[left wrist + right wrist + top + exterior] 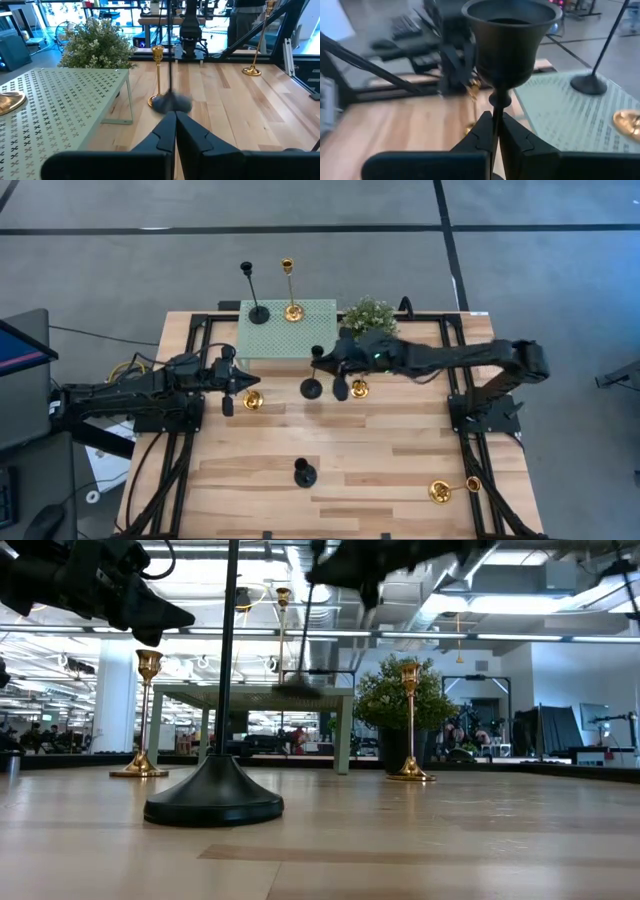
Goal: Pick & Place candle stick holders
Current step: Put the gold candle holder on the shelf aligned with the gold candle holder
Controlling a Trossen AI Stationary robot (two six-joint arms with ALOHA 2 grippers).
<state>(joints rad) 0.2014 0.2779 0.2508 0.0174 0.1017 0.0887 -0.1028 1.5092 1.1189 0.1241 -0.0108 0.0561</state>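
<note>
My right gripper (318,362) is shut on a black candle stick holder (510,35) in front of the mint-green table (287,327), its round base (297,690) off the wood. A black holder (258,313) and a gold one (292,311) stand on that table. More holders stand on their bases on the wood: gold (253,399), gold (359,388) and black (303,473). Another gold one (452,488) stands upright near the right front. My left gripper (243,383) waits shut, holding nothing, by the left gold holder. My right gripper pinches the black holder's thin stem (496,112) just under the top cup, between its two fingers. The fingers come almost level from the table's right side and lie across the stem. The holder hangs upright, cup up, its base (172,102) lifted clear of the wood.
A bushy potted plant (368,313) stands right of the mint-green table, close behind the right arm. The black holder in the front middle (213,790) stands alone with open wood around it. Dark frame rails run along both table sides.
</note>
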